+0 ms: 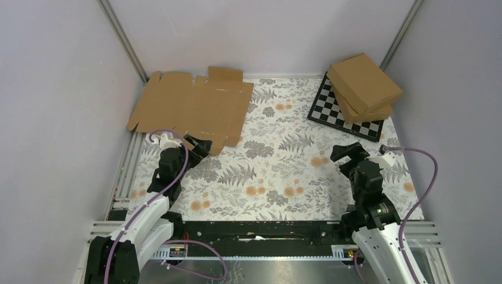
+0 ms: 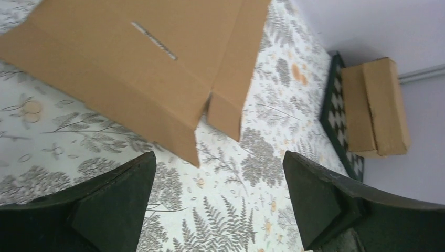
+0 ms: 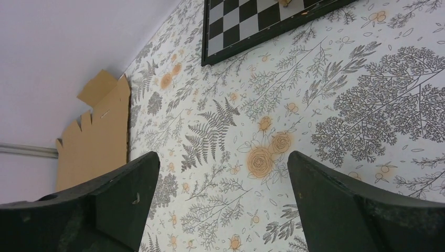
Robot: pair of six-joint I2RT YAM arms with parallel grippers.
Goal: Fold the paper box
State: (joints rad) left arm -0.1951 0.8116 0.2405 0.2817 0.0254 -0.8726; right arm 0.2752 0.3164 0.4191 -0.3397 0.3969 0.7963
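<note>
The paper box (image 1: 192,106) lies flat and unfolded at the far left of the table, a brown cardboard blank with flaps and slots. Its near corner flaps fill the top of the left wrist view (image 2: 147,68). My left gripper (image 1: 198,149) hovers just short of that near edge, open, with only the floral cloth between its fingers (image 2: 120,199). My right gripper (image 1: 349,155) stands open over the right half of the table, far from the blank, nothing between its fingers (image 3: 336,199). In the right wrist view the paper box (image 3: 97,142) shows small at the far left.
Two ready-made cardboard boxes (image 1: 364,86) are stacked on a chessboard (image 1: 331,115) at the far right corner. A floral cloth (image 1: 278,171) covers the table. Grey walls close in on the left, back and right.
</note>
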